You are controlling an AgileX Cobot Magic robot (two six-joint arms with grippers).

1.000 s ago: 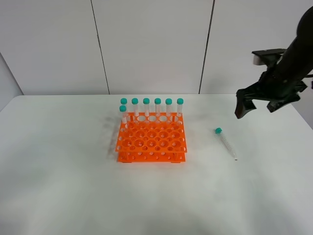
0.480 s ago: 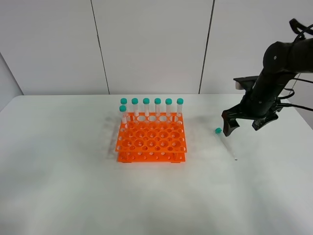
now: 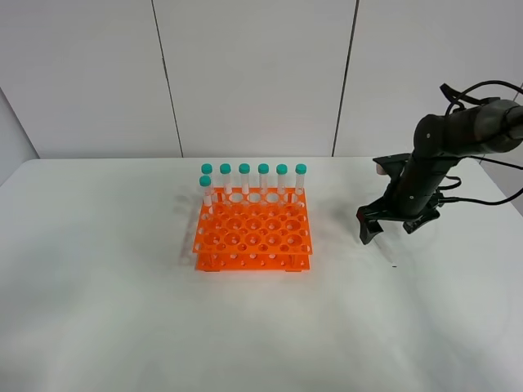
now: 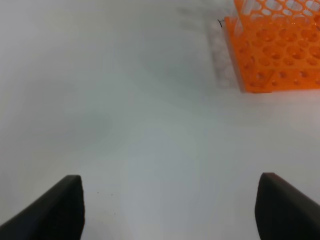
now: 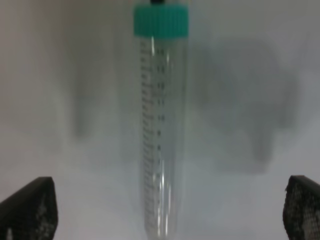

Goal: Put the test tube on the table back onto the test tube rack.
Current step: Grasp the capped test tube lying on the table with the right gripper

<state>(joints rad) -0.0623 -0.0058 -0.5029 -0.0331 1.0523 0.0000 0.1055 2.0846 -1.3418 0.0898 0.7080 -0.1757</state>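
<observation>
The test tube [image 5: 161,125], clear with a teal cap [image 5: 161,21], lies flat on the white table [image 3: 122,286] to the right of the orange test tube rack [image 3: 253,233]. In the exterior high view only its lower end [image 3: 389,255] shows below the arm. My right gripper [image 3: 384,233] hangs low over it, open; in the right wrist view the gripper [image 5: 166,207] has one dark fingertip [image 5: 30,207] on each side of the tube, well apart from it. My left gripper [image 4: 170,210] is open and empty over bare table, with the rack [image 4: 275,55] ahead of it.
Several teal-capped tubes [image 3: 254,181] stand upright in the rack's back rows; its front holes are unfilled. A white panelled wall [image 3: 253,73] rises behind the table. The right arm's cables [image 3: 482,196] trail near the table's right edge.
My right gripper has come down and to the left, from high at the right to just over the lying tube, and now covers its cap in the exterior high view. The tube and rack have not moved.
</observation>
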